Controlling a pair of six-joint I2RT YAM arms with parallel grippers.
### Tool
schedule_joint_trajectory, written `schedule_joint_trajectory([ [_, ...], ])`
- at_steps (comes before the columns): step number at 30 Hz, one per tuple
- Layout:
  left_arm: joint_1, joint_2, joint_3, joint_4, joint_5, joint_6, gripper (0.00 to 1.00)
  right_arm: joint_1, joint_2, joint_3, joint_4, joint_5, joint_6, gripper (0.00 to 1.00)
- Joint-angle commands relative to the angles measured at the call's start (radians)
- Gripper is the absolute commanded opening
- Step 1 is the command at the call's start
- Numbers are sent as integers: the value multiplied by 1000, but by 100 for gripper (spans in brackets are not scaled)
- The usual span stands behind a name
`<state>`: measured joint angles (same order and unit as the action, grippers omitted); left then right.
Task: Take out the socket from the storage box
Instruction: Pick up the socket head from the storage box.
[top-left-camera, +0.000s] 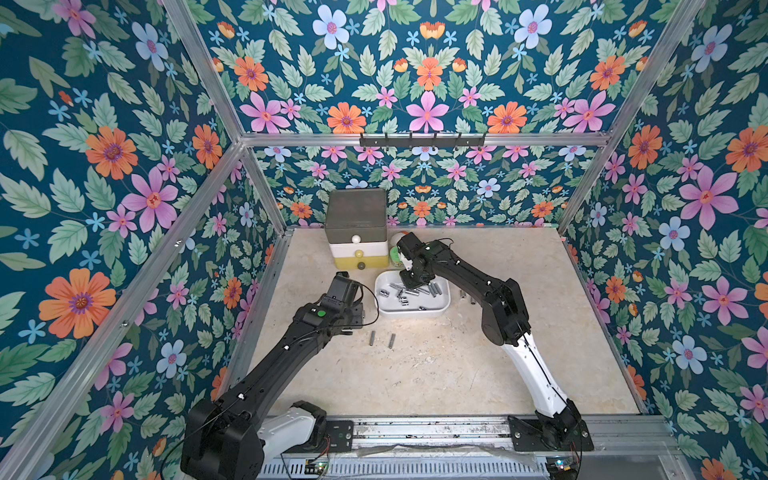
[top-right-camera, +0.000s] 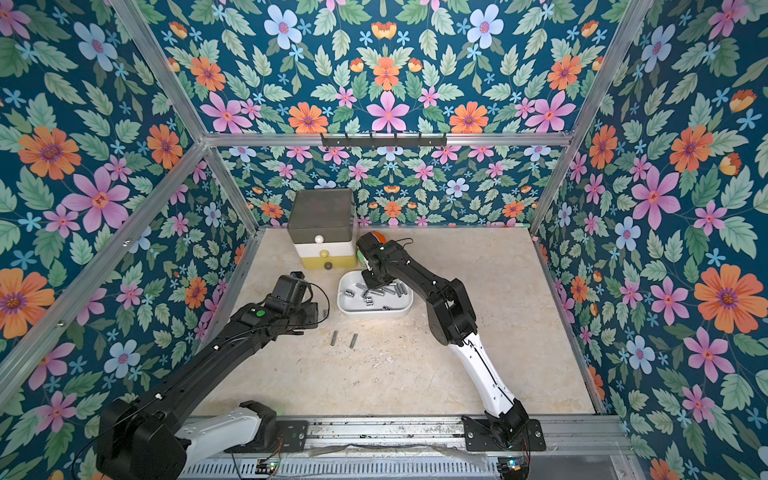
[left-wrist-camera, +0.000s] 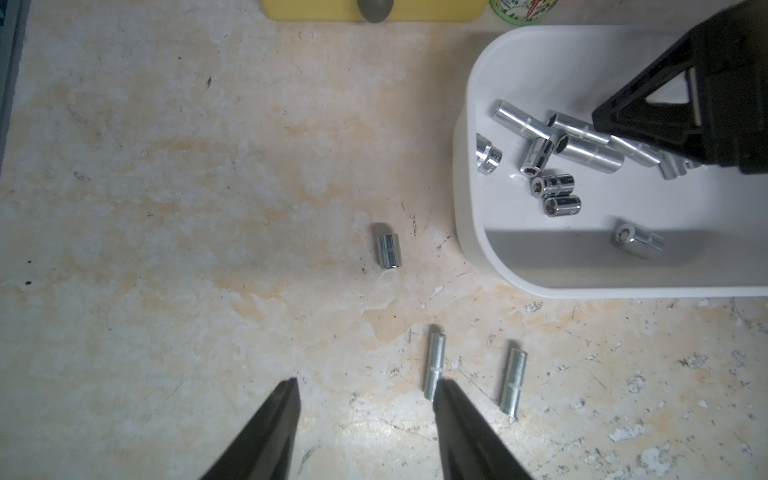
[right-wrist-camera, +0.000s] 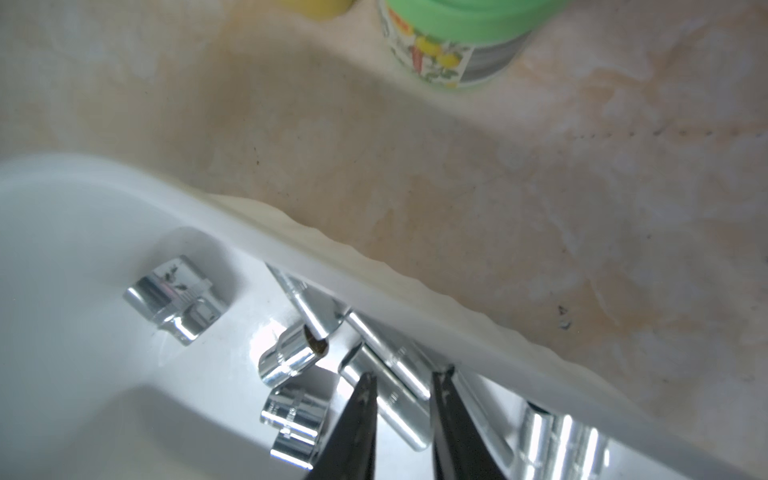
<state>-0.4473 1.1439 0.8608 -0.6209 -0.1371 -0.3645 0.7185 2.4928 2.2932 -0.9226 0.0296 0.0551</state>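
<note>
- The storage box (top-left-camera: 415, 312) is a shallow white plastic tub with rounded corners and smooth, plain, slightly glossy walls. It sits on the table (top-left-camera: 457, 374) toward the back edge, left of the middle, just in front of the drawer tower (top-left-camera: 359, 232).
- The sockets (left-wrist-camera: 552, 185) lie loose on its floor. They are bright chromed steel cylinders, some short and stubby with a knurled band, others long and slim, with several leaning across each other.
- The right hand (right-wrist-camera: 407, 374) reaches down inside the box by its back wall. Its thin black fingers (right-wrist-camera: 361, 415) stand narrowly apart on either side of a long socket (right-wrist-camera: 399, 411) that lies on the floor. I cannot tell whether they actually pinch it.
- The left hand (left-wrist-camera: 366, 382) hangs over the table nearer the left edge. Its tapered black fingers are spread about halfway and have nothing between them.
- A short socket (left-wrist-camera: 389, 250) lies on the bare table left of the box, and two slim ones (left-wrist-camera: 434, 365) (left-wrist-camera: 514, 382) in front of it.
- The table top is a matte, beige, marbled surface, scuffed and flecked.
</note>
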Motion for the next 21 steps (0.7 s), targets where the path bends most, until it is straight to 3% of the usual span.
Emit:
schedule_joint_trajectory([
  [1, 0, 3, 6, 4, -10, 6, 59, 1, 10, 0, 2, 15, -15, 28],
  [13, -1, 10, 6, 1, -10, 6, 59, 7, 81, 18, -2, 43, -2, 26],
  [21, -1, 14, 7, 1, -12, 6, 59, 12, 87, 59, -20, 32, 124, 12],
])
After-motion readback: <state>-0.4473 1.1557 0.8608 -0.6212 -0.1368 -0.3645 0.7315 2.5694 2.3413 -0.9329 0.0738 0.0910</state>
